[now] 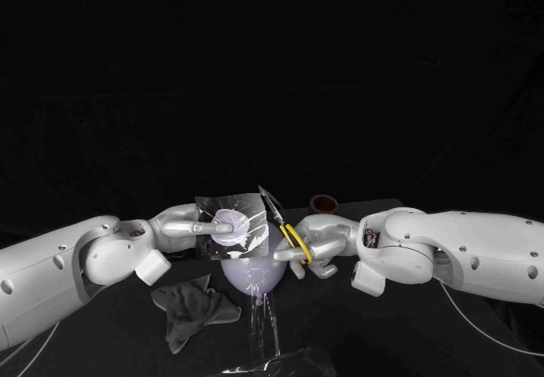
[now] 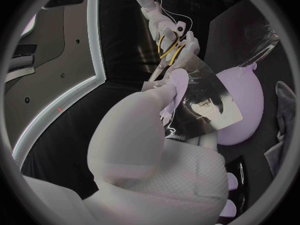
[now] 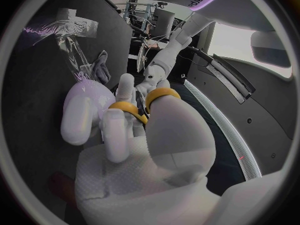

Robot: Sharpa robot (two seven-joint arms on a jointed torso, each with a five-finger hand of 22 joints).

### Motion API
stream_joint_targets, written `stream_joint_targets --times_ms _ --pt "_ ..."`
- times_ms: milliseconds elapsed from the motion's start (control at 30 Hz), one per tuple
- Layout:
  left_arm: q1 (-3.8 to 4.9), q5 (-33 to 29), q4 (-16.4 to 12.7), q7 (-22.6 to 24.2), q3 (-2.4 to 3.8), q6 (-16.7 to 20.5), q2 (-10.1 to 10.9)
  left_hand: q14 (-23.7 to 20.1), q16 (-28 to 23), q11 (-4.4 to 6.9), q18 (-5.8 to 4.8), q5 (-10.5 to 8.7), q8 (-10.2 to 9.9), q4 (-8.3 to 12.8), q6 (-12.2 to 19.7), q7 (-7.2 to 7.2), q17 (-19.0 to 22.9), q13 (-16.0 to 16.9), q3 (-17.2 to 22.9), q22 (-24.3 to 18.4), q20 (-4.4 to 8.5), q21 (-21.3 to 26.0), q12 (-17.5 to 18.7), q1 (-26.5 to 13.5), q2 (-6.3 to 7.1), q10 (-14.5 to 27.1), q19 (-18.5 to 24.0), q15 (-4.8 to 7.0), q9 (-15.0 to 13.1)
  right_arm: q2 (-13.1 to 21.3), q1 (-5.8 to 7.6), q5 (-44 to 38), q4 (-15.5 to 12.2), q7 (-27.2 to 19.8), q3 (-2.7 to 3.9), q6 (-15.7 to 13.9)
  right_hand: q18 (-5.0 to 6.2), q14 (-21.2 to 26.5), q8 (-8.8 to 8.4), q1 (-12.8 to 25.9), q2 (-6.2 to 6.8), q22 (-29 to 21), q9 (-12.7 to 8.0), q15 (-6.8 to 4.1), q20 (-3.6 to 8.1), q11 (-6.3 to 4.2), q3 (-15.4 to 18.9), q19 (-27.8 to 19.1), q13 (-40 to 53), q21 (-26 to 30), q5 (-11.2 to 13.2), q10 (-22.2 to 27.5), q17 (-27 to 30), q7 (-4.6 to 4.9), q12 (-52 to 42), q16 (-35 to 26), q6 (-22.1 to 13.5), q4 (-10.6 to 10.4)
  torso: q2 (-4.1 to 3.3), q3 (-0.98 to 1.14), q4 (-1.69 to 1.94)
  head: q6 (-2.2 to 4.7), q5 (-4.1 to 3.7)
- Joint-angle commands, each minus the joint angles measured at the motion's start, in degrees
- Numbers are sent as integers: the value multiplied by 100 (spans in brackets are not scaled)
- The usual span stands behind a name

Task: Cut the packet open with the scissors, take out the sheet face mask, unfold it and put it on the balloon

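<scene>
Left hand [image 1: 187, 228] first: it pinches the packet [image 1: 233, 224] between thumb and fingers and holds it upright, its printed face turned towards my head camera. Across from it, the right hand [image 1: 323, 239] is closed on the scissors [image 1: 284, 224], with fingers through the yellow handle loops and the blades pointing up and away from the robot. The blade tips sit at the packet's upper corner on the side nearest the right hand. I cannot tell whether they are biting into the edge or only touching it.

Directly under the packet is the pale purple balloon [image 1: 251, 275], partly covered by the packet's lower edge. Clear plastic strips run from its knot towards the robot. Both hands hover close above the balloon, one to each side, so there is little room between them.

On the black table [image 1: 374, 330], a crumpled grey cloth [image 1: 190, 306] lies just beside the strips, below the left hand. A small brown round thing [image 1: 325, 204] stands behind the right hand, farther from the robot; I cannot make out what it is.
</scene>
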State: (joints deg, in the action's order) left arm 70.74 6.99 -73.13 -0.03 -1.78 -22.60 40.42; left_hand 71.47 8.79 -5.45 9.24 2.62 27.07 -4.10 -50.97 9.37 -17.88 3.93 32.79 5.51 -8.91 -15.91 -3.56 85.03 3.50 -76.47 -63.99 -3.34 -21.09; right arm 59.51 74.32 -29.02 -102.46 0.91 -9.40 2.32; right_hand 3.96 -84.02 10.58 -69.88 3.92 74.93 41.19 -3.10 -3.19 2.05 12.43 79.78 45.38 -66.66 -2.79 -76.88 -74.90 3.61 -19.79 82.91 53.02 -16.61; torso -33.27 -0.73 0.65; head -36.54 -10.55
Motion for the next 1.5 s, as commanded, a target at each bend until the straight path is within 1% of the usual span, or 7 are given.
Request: stream_joint_targets --times_ms 33,100,333,533,767,1100,1500 --pt "7 -21 -7 28 7 -100 -8 20 -17 11 117 18 19 29 -29 4 -4 0 2 -6 27 -22 -35 -11 -46 -30 -27 38 -696 -2 1 -76 -17 -6 3 147 59 -319 187 -123 -110 618 -146 67 -50 -46 158 68 -1039 -56 -1 -247 -164 382 1122 -119 -1973 6 -2 3 -7 -3 4" --pt "7 -21 -5 28 7 -99 -8 20 -17 11 117 18 19 29 -29 4 -4 0 2 -6 27 -22 -35 -11 -46 -30 -27 38 -696 2 1 -82 -22 1 3 150 61 -319 195 -128 -112 614 -164 77 -54 -35 174 64 -1098 -45 4 -221 -163 389 1188 -119 -1971 5 -2 3 -6 -5 3" --pt "7 -21 8 27 7 -97 -7 24 -18 13 118 18 17 41 -33 2 -9 0 3 -6 29 -26 -35 -18 -43 -35 -27 40 -707 19 1 -90 -48 1 2 118 75 -284 187 -56 109 552 -325 326 -243 284 108 -2 -1918 114 -3 1019 -44 630 1631 -190 -2145 -20 1 3 -2 -7 1" --pt "7 -21 14 25 7 -95 -4 24 -18 13 118 18 17 41 -33 2 -9 0 3 -6 29 -26 -35 -18 -43 -35 -27 40 -707 21 1 -92 -54 14 2 124 136 -217 210 45 489 409 -411 480 -378 468 -143 -123 -2456 431 -11 1399 240 785 1632 -362 -2465 -38 0 3 -1 -6 0" --pt "7 -21 23 23 7 -89 -3 24 -18 14 118 18 16 47 -35 1 -10 0 4 -6 31 -27 -34 -18 -41 -36 -27 42 -710 31 1 -104 -76 41 2 175 161 -243 223 9 891 342 -452 591 -489 607 32 -151 -2824 547 -41 1606 173 918 1637 -281 -2906 -55 0 1 -2 -15 2" --pt "7 -21 26 21 6 -90 -4 24 -18 14 118 18 16 47 -35 1 -10 0 4 -6 31 -27 -34 -18 -41 -36 -27 42 -710 27 0 -107 -57 106 2 240 230 -225 414 -41 1021 160 -504 656 -566 681 142 -257 -3214 878 -55 1739 213 994 1623 -251 -3396 -65 0 3 -3 -13 -2" --pt "7 -7 16 16 6 -105 -2 24 -18 14 118 18 16 47 -35 1 -10 0 4 -6 31 -27 -34 -18 -41 -36 -27 42 -710 -52 0 -108 99 248 -2 316 240 -222 648 -15 1049 109 -329 693 -600 723 169 -261 -3360 931 -62 1732 214 1046 1609 -227 -3352 -67 4 -4 3 -19 8"
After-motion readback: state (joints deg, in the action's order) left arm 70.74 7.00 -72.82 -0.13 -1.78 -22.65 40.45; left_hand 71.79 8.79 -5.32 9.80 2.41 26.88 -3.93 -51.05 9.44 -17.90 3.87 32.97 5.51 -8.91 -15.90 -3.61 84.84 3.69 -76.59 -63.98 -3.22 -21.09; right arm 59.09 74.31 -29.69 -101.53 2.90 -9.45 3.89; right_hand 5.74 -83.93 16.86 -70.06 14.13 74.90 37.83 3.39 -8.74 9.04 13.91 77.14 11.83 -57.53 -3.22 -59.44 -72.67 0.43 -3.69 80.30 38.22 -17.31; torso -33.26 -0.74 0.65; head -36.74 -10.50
